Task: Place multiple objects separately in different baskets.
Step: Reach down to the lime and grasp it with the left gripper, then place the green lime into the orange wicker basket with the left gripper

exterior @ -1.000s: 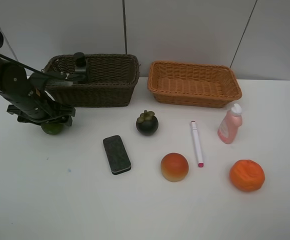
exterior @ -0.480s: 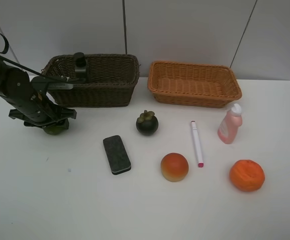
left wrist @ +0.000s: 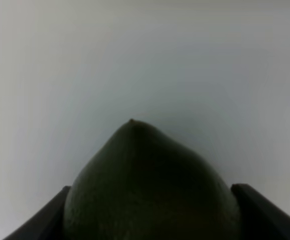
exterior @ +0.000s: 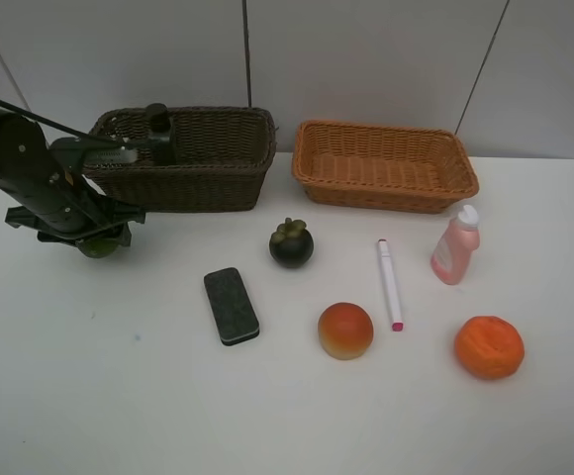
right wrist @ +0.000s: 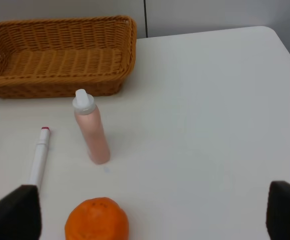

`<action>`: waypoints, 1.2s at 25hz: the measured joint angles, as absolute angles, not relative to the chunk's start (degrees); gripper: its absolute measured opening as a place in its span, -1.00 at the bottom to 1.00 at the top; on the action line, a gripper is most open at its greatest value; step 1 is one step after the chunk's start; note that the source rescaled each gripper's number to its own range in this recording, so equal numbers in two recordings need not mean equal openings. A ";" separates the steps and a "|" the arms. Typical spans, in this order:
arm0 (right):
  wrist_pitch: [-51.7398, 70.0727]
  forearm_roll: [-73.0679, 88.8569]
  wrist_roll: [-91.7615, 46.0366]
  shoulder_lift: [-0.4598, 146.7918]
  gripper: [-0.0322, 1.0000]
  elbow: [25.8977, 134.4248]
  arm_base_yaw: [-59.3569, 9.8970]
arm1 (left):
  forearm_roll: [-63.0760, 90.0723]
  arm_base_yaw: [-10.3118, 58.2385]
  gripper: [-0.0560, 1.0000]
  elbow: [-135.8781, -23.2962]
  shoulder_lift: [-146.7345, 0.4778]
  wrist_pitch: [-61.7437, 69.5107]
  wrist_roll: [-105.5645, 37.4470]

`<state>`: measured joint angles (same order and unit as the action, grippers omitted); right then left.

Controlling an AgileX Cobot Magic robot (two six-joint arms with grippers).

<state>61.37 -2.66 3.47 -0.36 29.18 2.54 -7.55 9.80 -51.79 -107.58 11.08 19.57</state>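
The white bench (exterior: 89,396) carries everything. The dark brown basket (exterior: 218,168) stands just beyond the left claw (exterior: 97,240), toward the wall. A dark pump bottle (exterior: 158,134) stands upright in the basket end nearest that claw. The tan basket (exterior: 386,163) sits well off to the claw's right.

The left arm (exterior: 30,168) reaches in from the bench's left side. Its forearm slopes downward and the wrist is bent so the claw points low at the surface. This claw is clenched on the green fruit (left wrist: 150,185), with both fingers (left wrist: 40,220) against its sides. Whether the fruit rests on the bench or hangs just clear is hard to tell.

The right claw (right wrist: 147,215) is released, fingers spread wide with nothing between them. The tangerine (right wrist: 97,220) lies just ahead of it. The pink bottle (right wrist: 91,127) stands upright farther on, and the marker (right wrist: 39,155) lies beside that bottle.
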 joint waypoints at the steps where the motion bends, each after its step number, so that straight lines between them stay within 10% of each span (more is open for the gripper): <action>1: 61.37 -2.66 3.47 -0.36 1.00 29.18 2.54 | -7.24 10.06 0.03 -51.79 -105.67 11.55 19.51; 12: 61.37 -2.66 3.47 -0.36 1.00 29.18 2.54 | -3.78 24.52 0.03 -71.10 -102.20 14.89 18.74; 30: 61.37 -2.66 3.47 -0.36 1.00 29.18 2.54 | 1.46 35.41 0.03 -127.55 -147.38 15.31 18.68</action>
